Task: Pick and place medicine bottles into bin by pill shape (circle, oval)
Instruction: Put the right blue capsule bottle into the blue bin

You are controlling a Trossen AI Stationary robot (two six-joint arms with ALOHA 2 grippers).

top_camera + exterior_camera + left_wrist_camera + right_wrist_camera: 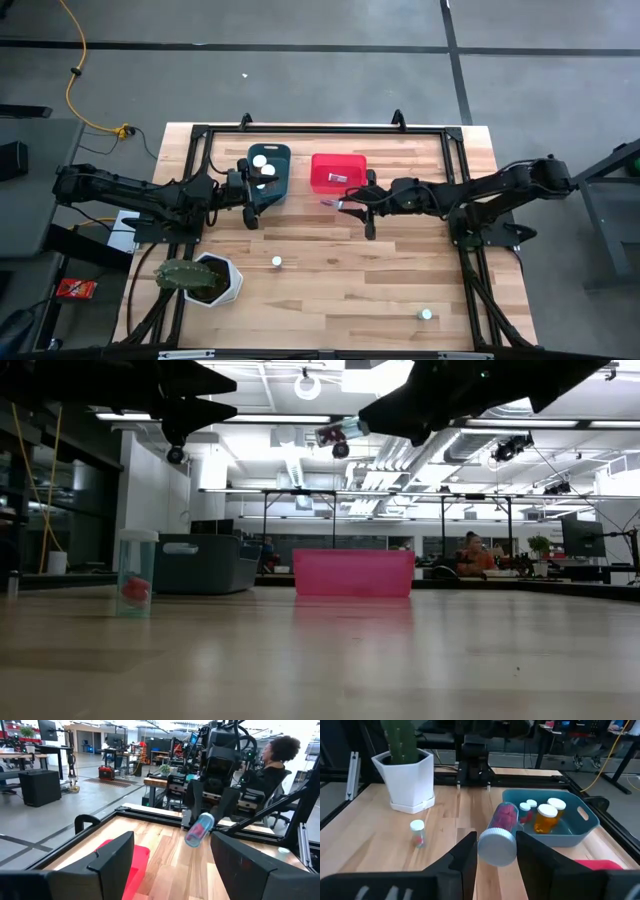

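— Where's your right gripper (pixel 495 851) just now?

— Up in the air by the near edge of the red bin (pixel 338 171), my fingers clamped on a clear medicine bottle (pixel 500 832). It lies sideways between them, white cap toward my wrist, pink pills showing through the wall. From the table-level camera it hangs well above the wood.

— And the left gripper (pixel 257 203)?

— Raised beside the teal bin (pixel 270 172), jaws standing wide, nothing between them.

— What's in the tubs?

— In the teal one I count several white-capped bottles (pixel 546 816), at least one amber. Something small lies in the red one; I can't make it out.

— Anything loose on the table?

— Two. One small bottle (pixel 277 262) stands upright near the white hexagonal pot (pixel 222 283) with its cactus (pixel 181 275), and another (pixel 426 314) sits well apart toward the front right corner.
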